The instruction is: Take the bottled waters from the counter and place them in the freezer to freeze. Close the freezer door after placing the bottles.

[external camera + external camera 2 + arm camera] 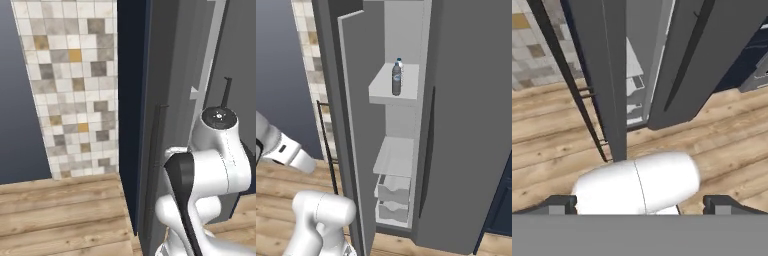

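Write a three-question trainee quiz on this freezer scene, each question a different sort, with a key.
1. True or false: the freezer door is shut.
2. Where do the bottles stand? A) on the upper shelf B) in a drawer C) on the floor
3. Fill in: the gripper is ____, holding nothing.

Key: 1. False, it stands ajar with the interior showing. 2. A. 3. open
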Robot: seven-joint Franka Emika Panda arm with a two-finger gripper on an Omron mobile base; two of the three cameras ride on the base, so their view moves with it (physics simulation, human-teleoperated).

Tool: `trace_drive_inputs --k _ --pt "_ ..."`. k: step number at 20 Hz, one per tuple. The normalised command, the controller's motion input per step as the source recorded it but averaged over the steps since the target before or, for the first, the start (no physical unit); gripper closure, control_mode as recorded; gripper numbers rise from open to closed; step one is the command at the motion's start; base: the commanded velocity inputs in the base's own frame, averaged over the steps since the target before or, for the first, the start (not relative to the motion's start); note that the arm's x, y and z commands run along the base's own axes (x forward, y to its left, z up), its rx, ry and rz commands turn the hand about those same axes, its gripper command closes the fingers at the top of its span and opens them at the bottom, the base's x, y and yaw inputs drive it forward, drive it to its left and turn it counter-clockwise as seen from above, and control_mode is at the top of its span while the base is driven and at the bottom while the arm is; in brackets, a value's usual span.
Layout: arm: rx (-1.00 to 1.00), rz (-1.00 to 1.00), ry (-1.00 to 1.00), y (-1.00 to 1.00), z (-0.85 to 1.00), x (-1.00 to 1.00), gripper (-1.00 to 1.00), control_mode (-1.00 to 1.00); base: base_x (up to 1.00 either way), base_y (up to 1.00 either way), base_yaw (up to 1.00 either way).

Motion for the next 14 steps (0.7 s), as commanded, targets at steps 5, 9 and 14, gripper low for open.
trace_drive_inputs --k 5,9,14 --pt "-0.07 -0.27 -0.06 0.44 0.00 0.40 -1.00 -1.00 0.00 0.00 0.00" --pt "-0.07 -0.26 -0.08 0.42 0.00 0.41 -1.00 -1.00 0.00 0.00 0.00" --pt "-0.08 -0.24 -0.16 0.33 0.00 0.53 -1.00 -1.00 0.00 0.00 0.00"
